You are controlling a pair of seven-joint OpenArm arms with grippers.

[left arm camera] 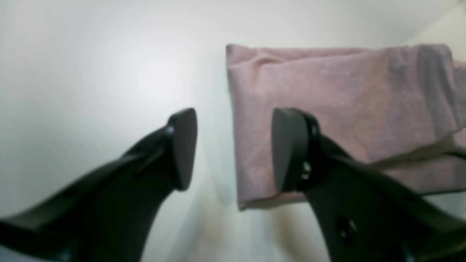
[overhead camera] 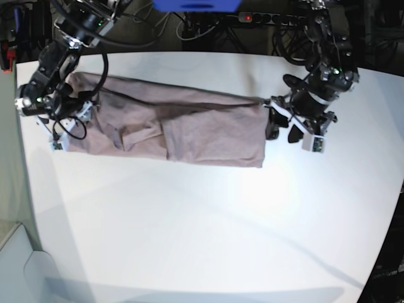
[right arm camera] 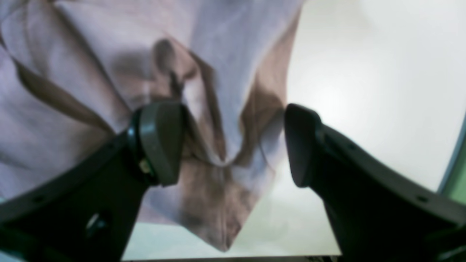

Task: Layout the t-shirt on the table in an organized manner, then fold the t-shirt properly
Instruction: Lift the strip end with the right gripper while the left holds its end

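One t-shirt (overhead camera: 170,129), mauve, lies folded into a long band near the table's (overhead camera: 208,227) far edge. Two grippers, left gripper (left arm camera: 233,149) and right gripper (right arm camera: 233,143), both spread, pinch nothing.

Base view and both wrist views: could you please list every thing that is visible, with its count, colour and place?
t-shirt: one, dusty pink, folded into a long strip across the far half of the table
table: one, white, under everything
cables: several, black, behind the far table edge
left pincer: one, black, open, over the strip's edge, holding nothing
right pincer: one, black, open, over the wrinkled end of the strip
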